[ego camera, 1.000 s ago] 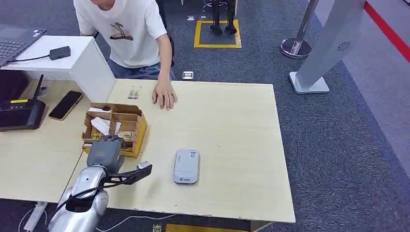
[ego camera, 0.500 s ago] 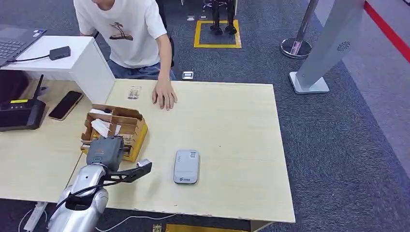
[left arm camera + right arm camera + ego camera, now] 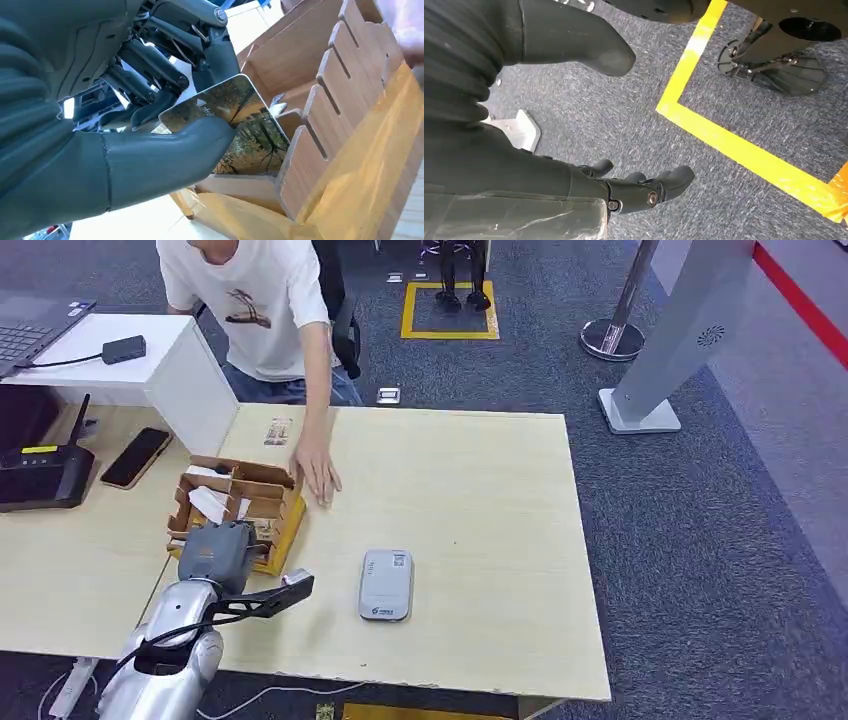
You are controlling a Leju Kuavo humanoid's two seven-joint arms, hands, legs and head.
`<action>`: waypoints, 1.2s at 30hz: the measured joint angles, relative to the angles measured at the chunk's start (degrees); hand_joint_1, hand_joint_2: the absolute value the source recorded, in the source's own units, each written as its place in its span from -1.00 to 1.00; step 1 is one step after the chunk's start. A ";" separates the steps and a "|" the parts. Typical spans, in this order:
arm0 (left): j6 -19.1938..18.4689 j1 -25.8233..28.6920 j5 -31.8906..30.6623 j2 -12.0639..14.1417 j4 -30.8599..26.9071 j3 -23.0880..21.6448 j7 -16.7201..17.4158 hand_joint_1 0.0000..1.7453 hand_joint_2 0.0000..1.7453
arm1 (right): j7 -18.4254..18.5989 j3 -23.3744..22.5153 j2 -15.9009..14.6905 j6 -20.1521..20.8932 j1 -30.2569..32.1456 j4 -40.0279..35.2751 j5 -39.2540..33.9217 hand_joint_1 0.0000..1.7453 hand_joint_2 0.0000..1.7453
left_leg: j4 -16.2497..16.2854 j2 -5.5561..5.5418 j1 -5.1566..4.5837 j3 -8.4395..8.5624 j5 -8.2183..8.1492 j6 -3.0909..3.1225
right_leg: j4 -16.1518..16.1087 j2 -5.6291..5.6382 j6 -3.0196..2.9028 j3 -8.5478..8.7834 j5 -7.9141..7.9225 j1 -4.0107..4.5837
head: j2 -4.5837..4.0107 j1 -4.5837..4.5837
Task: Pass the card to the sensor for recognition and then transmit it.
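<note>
My left hand takes the card out of the box; the sensor step is not yet done.

My left hand (image 3: 125,125) pinches one card (image 3: 235,130) between the thumb and the dark fingers, low inside the wooden box (image 3: 262,502) at the near left of the bench (image 3: 480,500). I think the task is only at its beginning: the card must be lifted out, brought right to the one grey sensor (image 3: 386,584) lying near the front edge, then passed on. One person's hand (image 3: 318,476) rests on the bench, just beside the far right corner of the box. My right hand (image 3: 644,190) hangs over the carpet floor, fingers loosely apart, holding nothing. In the box I see more pale cards, but cannot count them.
</note>
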 joint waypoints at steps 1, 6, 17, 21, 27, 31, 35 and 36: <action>0.00 0.00 0.00 0.00 0.00 0.00 0.02 1.00 1.00 | 0.00 0.00 0.00 0.04 0.00 -0.02 0.15 -1.00 1.00 | 0.00 0.00 0.00 0.00 0.00 0.00 | 0.00 0.00 0.00 0.00 0.00 0.00 | 0.00 0.00; 0.00 0.00 0.00 0.00 0.00 0.00 0.02 1.00 1.00 | 0.00 0.00 0.02 0.07 0.00 -0.02 0.26 -1.00 1.00 | 0.00 0.00 0.00 0.00 0.00 0.00 | 0.00 0.00 0.00 0.00 0.00 0.00 | 0.00 0.00; 0.68 -1.10 0.00 0.04 2.80 2.21 1.16 1.00 1.00 | 0.20 0.00 0.07 0.81 -0.37 0.00 1.01 -1.00 1.00 | 0.00 -0.01 0.00 0.02 0.01 0.00 | 0.00 -0.01 0.00 0.02 0.00 0.00 | 0.00 0.00; 1.07 -1.72 0.00 0.04 4.09 2.82 1.16 1.00 1.00 | 0.26 0.00 0.20 0.98 -0.55 0.00 1.29 -1.00 1.00 | 0.00 -0.01 0.00 0.08 0.01 0.00 | 0.01 -0.01 -0.01 0.08 0.00 0.00 | 0.00 0.00; 1.09 -2.24 0.00 0.04 5.20 2.95 1.31 1.00 1.00 | 0.50 0.00 0.22 1.07 -0.72 0.02 1.44 -1.00 1.00 | 0.00 -0.01 0.00 0.15 0.01 0.00 | 0.00 -0.01 -0.01 0.16 0.01 0.00 | 0.00 0.00; 1.14 -2.97 0.00 0.04 6.63 3.48 2.17 1.00 1.00 | 0.68 0.04 0.24 1.25 -0.82 0.04 1.64 -1.00 1.00 | -0.01 -0.01 0.00 0.25 0.01 0.00 | 0.01 -0.01 -0.01 0.26 0.00 0.00 | 0.00 0.00; 2.58 -3.53 0.00 0.07 8.06 4.11 2.95 1.00 1.00 | 0.77 0.04 0.31 1.25 -0.85 0.07 1.62 -1.00 1.00 | -0.01 0.00 0.01 0.33 0.01 0.00 | 0.01 -0.01 -0.01 0.31 0.00 0.00 | 0.00 0.00; 2.45 -3.62 0.00 0.07 8.11 4.13 2.99 1.00 1.00 | 0.76 0.04 0.33 1.27 -0.86 0.07 1.64 -1.00 1.00 | -0.02 0.00 0.01 0.33 0.01 0.00 | 0.01 -0.01 -0.01 0.32 0.00 0.00 | 0.00 0.00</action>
